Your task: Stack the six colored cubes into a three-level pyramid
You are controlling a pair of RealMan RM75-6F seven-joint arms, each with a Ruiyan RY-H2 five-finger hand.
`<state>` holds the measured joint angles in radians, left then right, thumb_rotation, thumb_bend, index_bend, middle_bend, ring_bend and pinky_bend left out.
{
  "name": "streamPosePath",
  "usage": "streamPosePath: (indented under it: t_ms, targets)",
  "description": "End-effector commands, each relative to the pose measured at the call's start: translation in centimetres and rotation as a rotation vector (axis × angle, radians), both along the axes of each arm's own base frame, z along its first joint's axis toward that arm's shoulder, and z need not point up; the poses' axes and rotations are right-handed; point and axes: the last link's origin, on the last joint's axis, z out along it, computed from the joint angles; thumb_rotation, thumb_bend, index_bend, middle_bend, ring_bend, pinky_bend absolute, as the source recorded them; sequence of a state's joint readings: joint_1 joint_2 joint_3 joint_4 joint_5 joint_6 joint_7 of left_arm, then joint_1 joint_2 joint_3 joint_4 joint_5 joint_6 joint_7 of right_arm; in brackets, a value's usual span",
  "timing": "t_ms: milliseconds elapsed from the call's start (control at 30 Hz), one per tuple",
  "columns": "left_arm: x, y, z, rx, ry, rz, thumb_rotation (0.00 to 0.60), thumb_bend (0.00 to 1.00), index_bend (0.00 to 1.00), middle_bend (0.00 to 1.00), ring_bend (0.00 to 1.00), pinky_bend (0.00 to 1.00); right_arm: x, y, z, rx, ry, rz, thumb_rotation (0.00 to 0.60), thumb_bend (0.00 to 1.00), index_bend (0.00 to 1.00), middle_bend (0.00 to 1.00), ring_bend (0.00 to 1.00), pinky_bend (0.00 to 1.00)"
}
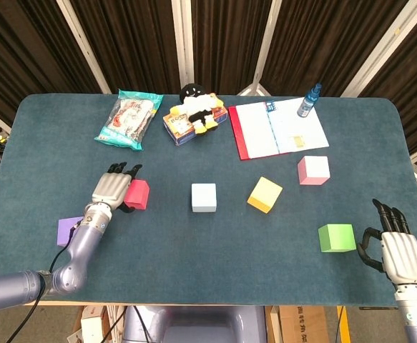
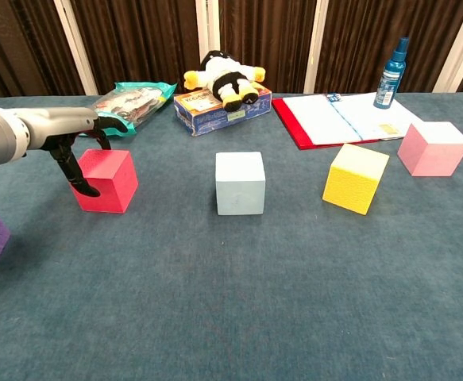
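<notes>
The left hand (image 1: pixel 111 189) curls around the red cube (image 1: pixel 137 194), thumb on its near-left face – seemingly a grasp forming, cube not yet lifted, at nine o'clock from the pale blue cube (image 1: pixel 203 197). The right hand (image 1: pixel 396 248) lies spread and empty at four o'clock – just beside the green cube (image 1: pixel 336 237).

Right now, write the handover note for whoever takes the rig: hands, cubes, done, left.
Left hand: at the red cube, thumb on its left face, fingers at its far side; a firm grip is not clear.
Right hand: open, holding nothing, near the table's right front corner.
Cubes: purple, light blue, yellow, pink and green lie apart on the table.
Done: nothing stacked.
Left: the whole pyramid.
</notes>
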<state>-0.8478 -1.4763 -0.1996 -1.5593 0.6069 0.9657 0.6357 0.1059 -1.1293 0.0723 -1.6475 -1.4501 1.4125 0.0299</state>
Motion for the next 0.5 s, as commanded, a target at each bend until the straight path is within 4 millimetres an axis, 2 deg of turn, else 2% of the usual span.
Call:
streamPosePath:
  t_ms: [33,367,500]
  targets:
    - [0.02,0.09,-0.04,0.0,-0.002,-0.002,0.6,0.22,0.0,0.27,0.0,0.03,-0.01,0.0,0.0,-0.001,0.002,0.0,0.6,0.39,0.0,0.0,0.0,0.0]
    - [0.18,-0.06,-0.22,-0.008,-0.009,-0.009,0.6,0.24,0.0,0.37,0.02,0.03,0.01,-0.01,-0.04,-0.003,0.007,-0.002,0.6,0.39,0.0,0.0,0.0,0.0]
    - [0.27,-0.25,-0.19,-0.006,-0.017,-0.005,0.6,0.26,0.0,0.38,0.03,0.03,0.02,-0.02,-0.05,-0.003,0.004,-0.002,0.6,0.39,0.0,0.0,0.0,0.0]
